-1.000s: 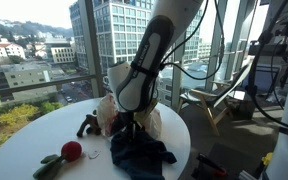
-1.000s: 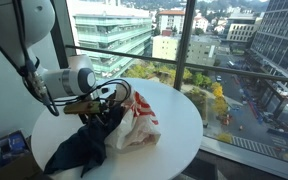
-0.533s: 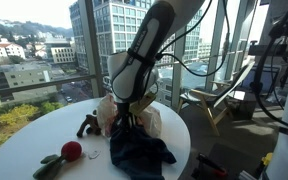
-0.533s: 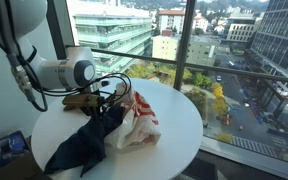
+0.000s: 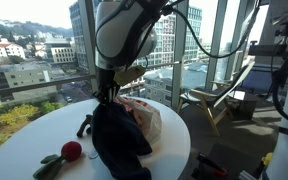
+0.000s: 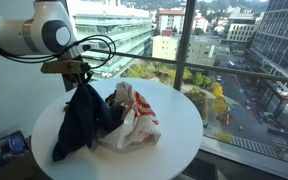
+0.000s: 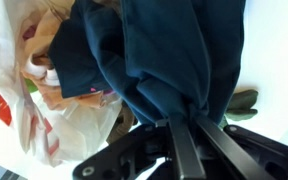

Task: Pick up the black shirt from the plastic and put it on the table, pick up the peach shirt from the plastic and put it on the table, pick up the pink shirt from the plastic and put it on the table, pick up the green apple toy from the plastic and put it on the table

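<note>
My gripper is shut on a fold of the black shirt. The shirt hangs down from it in a long drape, and its lower end still touches the round white table. The crumpled white and red plastic lies right beside the hanging shirt. In the wrist view a peach shirt shows in the plastic's mouth. The pink shirt and the green apple toy are hidden.
On the table lie a red round toy, a green object at the near edge and a small dark object by the plastic. The table stands against tall windows, with chairs behind it.
The jaws have shut on the black shirt. The arm has risen and lifted the shirt from a heap on the table into a hanging drape.
</note>
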`<state>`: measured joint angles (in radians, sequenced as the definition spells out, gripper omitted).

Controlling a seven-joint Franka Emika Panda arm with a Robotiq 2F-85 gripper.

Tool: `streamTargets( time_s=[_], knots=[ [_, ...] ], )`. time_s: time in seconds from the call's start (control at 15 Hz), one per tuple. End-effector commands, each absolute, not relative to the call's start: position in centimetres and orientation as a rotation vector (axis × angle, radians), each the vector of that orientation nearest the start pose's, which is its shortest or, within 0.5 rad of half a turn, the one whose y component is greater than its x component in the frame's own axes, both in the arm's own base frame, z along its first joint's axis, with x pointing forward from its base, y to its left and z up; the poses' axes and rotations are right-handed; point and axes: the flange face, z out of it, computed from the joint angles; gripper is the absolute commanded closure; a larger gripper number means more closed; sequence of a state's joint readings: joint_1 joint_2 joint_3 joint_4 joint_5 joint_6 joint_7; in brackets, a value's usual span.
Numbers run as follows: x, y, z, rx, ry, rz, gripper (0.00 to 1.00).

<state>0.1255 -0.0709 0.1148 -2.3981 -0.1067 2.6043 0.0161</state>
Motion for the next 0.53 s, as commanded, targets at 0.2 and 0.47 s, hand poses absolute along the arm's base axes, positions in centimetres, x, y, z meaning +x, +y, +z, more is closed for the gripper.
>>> streamTargets(
  time_s=[0.2, 0.47],
  knots=[
    [45.9, 21.1, 45.7, -3.021, -0.879, -0.866, 0.98],
    [46.9, 23.8, 43.4, -3.051, -1.048, -1.031, 0.98]
  ],
)
